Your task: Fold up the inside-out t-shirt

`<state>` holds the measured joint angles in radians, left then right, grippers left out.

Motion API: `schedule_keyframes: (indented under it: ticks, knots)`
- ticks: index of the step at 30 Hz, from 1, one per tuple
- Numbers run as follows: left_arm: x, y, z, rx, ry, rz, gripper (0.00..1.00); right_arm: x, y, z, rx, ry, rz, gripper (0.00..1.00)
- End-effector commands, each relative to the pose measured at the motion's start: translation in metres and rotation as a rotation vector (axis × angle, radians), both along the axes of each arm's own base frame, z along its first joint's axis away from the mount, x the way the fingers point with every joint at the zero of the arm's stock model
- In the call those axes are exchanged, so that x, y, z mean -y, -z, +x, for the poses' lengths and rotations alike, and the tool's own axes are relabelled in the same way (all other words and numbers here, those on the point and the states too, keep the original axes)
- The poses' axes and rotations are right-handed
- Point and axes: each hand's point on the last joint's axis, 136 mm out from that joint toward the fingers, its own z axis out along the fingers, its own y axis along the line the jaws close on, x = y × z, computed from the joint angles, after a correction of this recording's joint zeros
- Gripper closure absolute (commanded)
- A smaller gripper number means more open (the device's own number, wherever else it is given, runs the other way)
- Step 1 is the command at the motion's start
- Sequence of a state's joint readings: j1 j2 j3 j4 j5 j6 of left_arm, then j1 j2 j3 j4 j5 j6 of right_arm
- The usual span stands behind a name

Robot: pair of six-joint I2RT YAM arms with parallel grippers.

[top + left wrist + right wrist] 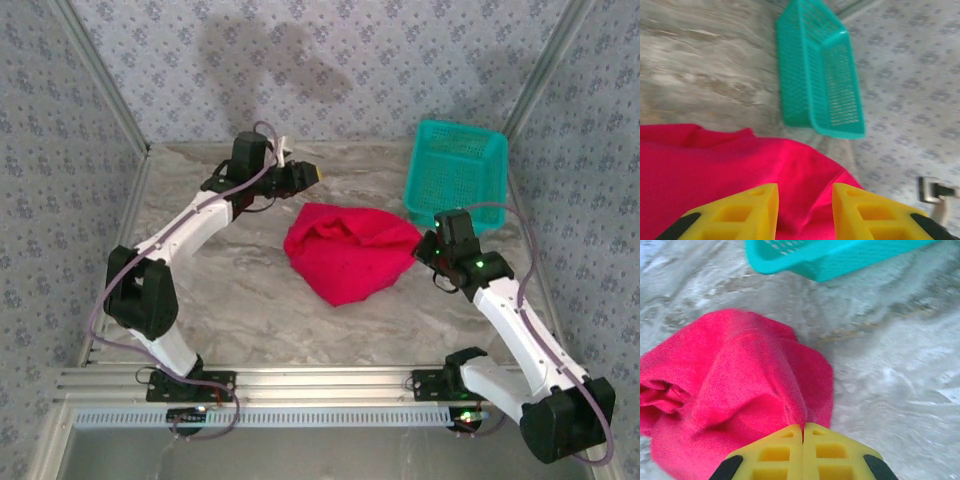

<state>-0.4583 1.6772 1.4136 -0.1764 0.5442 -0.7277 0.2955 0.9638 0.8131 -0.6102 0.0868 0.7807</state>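
The inside-out t-shirt (350,250) is a crumpled bright red heap in the middle of the table. My right gripper (422,250) sits at its right edge. In the right wrist view this gripper (803,427) is shut, with a raised ridge of the red t-shirt (735,390) running into the seam between its yellow tips. My left gripper (308,175) hovers just beyond the heap's far left corner. From the left wrist view, this gripper (805,210) stands open, its yellow fingers (750,210) apart with nothing between them, and the red cloth (715,170) lies below.
A teal mesh basket (455,175) stands at the back right, close to the shirt's far right corner and also seen as the basket (820,75) and basket (840,257). Patterned walls close in the back and sides. Bare marbled tabletop (240,300) lies in front of the shirt.
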Motion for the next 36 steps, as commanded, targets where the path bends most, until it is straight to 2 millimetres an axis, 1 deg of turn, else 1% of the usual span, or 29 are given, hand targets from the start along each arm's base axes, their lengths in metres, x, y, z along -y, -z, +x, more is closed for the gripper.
schedule_keyframes:
  ticks: [1,2,4,7,8,10,11,12,13,15,18,19,20,23,25,26,30,32,34,35,36]
  knots:
    - [-0.023,0.043,-0.014,-0.044,-0.018,0.214,0.73,0.009,0.001,0.001,0.005,0.063,-0.001,1.00]
    - [-0.022,0.055,-0.017,-0.066,-0.008,0.229,0.74,0.007,-0.004,0.008,0.028,0.059,0.007,1.00]
    - [-0.020,0.074,-0.024,-0.097,0.016,0.254,0.73,0.001,-0.005,0.011,0.027,0.033,0.023,1.00]
    - [-0.023,0.105,-0.039,-0.137,0.047,0.326,0.64,-0.005,-0.009,0.013,0.016,-0.011,0.017,1.00]
    - [-0.030,0.114,-0.044,-0.149,0.036,0.358,0.62,-0.006,-0.012,0.014,0.016,-0.029,0.000,0.92]
    - [-0.045,0.125,-0.057,-0.160,0.009,0.405,0.59,-0.008,-0.015,0.010,-0.018,-0.085,-0.054,0.64]
    - [-0.053,0.130,-0.065,-0.163,-0.011,0.432,0.58,-0.012,-0.019,0.009,-0.029,-0.122,-0.082,0.53]
    - [-0.061,0.133,-0.072,-0.159,-0.028,0.455,0.58,-0.019,-0.021,0.010,-0.037,-0.160,-0.099,0.47]
    - [-0.068,0.135,-0.079,-0.153,-0.047,0.480,0.58,-0.028,-0.024,0.012,-0.040,-0.220,-0.131,0.42]
    - [-0.081,0.142,-0.094,-0.154,-0.072,0.515,0.58,-0.057,-0.026,0.020,-0.029,-0.344,-0.162,0.37]
    - [-0.091,0.152,-0.114,-0.179,-0.089,0.497,0.58,-0.112,-0.022,0.036,-0.006,-0.549,-0.189,0.35]
    - [-0.094,0.155,-0.121,-0.187,-0.093,0.485,0.58,-0.130,-0.016,0.042,-0.003,-0.614,-0.212,0.34]
    - [-0.096,0.159,-0.127,-0.197,-0.099,0.476,0.59,-0.150,-0.020,0.052,0.019,-0.673,-0.232,0.33]
    - [-0.104,0.169,-0.142,-0.221,-0.111,0.468,0.59,-0.193,-0.007,0.070,0.013,-0.814,-0.307,0.30]
    - [-0.109,0.174,-0.149,-0.231,-0.118,0.471,0.59,-0.210,0.007,0.082,-0.031,-0.850,-0.327,0.30]
    - [-0.112,0.174,-0.151,-0.231,-0.122,0.472,0.59,-0.215,0.014,0.087,-0.062,-0.856,-0.335,0.30]
    - [-0.121,0.170,-0.158,-0.222,-0.143,0.463,0.60,-0.232,0.041,0.092,-0.144,-0.888,-0.306,0.30]
    - [-0.124,0.167,-0.159,-0.210,-0.159,0.447,0.60,-0.238,0.050,0.096,-0.154,-0.873,-0.280,0.31]
    - [-0.128,0.165,-0.159,-0.203,-0.176,0.432,0.61,-0.244,0.055,0.105,-0.149,-0.845,-0.258,0.32]
    - [-0.129,0.165,-0.158,-0.202,-0.180,0.426,0.61,-0.246,0.057,0.110,-0.152,-0.827,-0.256,0.34]
    - [-0.129,0.165,-0.158,-0.203,-0.182,0.424,0.61,-0.248,0.057,0.116,-0.150,-0.818,-0.254,0.38]
